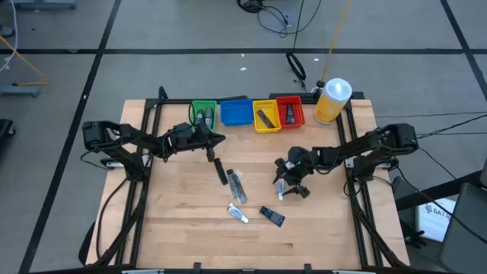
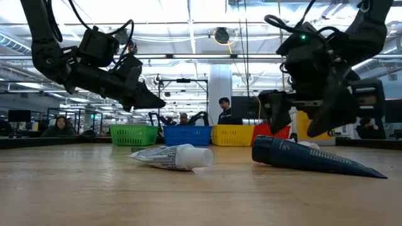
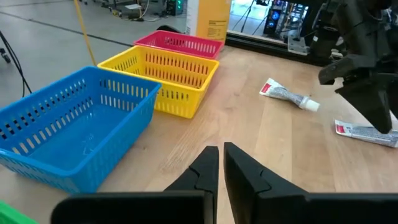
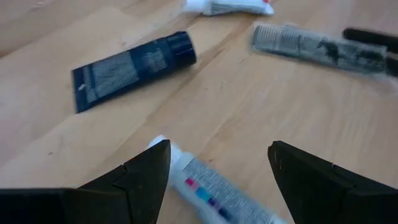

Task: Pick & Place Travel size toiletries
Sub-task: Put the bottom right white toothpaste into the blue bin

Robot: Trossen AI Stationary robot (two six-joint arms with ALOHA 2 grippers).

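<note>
Several travel toiletries lie flat on the wooden table: a dark blue tube (image 1: 272, 216) (image 4: 130, 62) (image 2: 308, 157), a white tube (image 1: 238, 214) (image 2: 176, 157), a silver sachet (image 1: 237, 186) (image 4: 311, 45) and a dark tube (image 1: 220, 171). A white tube with blue and red marks (image 4: 211, 190) (image 1: 281, 190) lies under my right gripper (image 4: 217, 168) (image 1: 291, 181), which is open, one finger on each side, above the table. My left gripper (image 3: 219, 163) (image 1: 219, 139) is shut and empty, raised near the green bin (image 1: 203, 114).
Green, blue (image 1: 236, 113) (image 3: 74, 124), yellow (image 1: 266, 116) (image 3: 161, 78) and red (image 1: 290, 113) (image 3: 180, 43) bins stand in a row at the far edge; some hold small items. A big yellow bottle (image 1: 332, 100) stands to their right. People sit in the room beyond.
</note>
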